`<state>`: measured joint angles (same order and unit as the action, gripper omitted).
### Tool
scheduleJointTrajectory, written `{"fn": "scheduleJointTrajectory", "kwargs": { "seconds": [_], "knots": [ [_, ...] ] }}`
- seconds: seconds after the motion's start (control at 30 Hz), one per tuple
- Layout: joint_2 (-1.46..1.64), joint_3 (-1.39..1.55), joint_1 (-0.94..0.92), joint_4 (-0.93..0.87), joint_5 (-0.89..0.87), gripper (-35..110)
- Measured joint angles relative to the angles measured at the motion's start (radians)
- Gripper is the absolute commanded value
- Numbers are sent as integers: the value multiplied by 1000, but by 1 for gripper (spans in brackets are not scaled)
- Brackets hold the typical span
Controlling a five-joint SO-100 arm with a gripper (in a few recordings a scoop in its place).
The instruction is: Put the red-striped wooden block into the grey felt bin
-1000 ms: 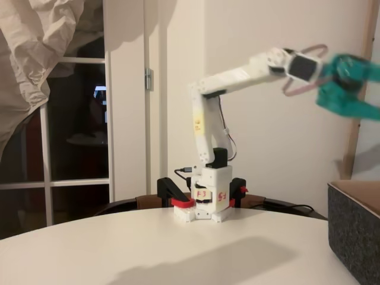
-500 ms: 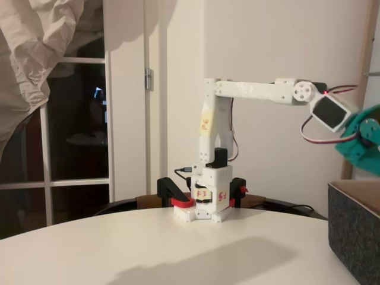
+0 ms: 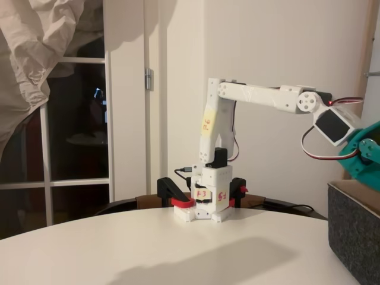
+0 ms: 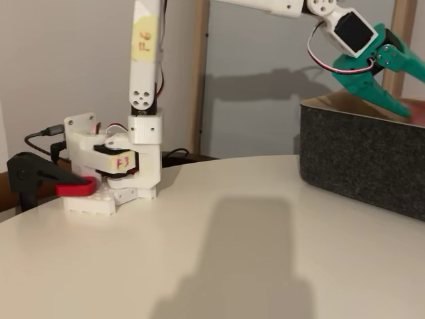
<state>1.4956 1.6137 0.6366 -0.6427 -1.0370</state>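
Your arm (image 3: 261, 96) stands on its clamped base (image 3: 205, 205) at the far edge of the white round table (image 3: 148, 249), with the upper link rising straight and the forearm reaching level toward the right side of both fixed views. At the wrist, the white servo housing (image 4: 350, 32) angles downward, and the teal gripper (image 4: 392, 101) slopes down from it over the bin (image 4: 358, 156). In a fixed view, the gripper tip sits at the bin's upper rim, just above or just inside the opening; you cannot tell which from this angle. In a fixed view, the bin (image 3: 355, 228) occupies the lower right corner of the picture, and the teal gripper body is cut by the right edge directly above it. You cannot tell whether the gripper is open or closed: the fingers overlap in the side-on view, and the picture edge hides their tips in the other. The bin rests on the table at the right, well apart from the base, with its dark grey felt wall facing you and a tan lining visible along the top. A reddish patch shows at the right picture edge beside the gripper tip, level with the bin rim; it is too small and too cropped for you to identify it as the block. A broad shadow (image 4: 232, 259) lies across the table.
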Motion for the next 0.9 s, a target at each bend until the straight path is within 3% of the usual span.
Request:
{"fn": "scheduleJointTrajectory", "kwargs": {
  "seconds": [0.27,0.53,0.9],
  "knots": [
    [35,0,-41,-130,-48,38],
    [273,2,-123,-368,-161,32],
    [634,127,-399,-417,-293,5]
  ]
}}
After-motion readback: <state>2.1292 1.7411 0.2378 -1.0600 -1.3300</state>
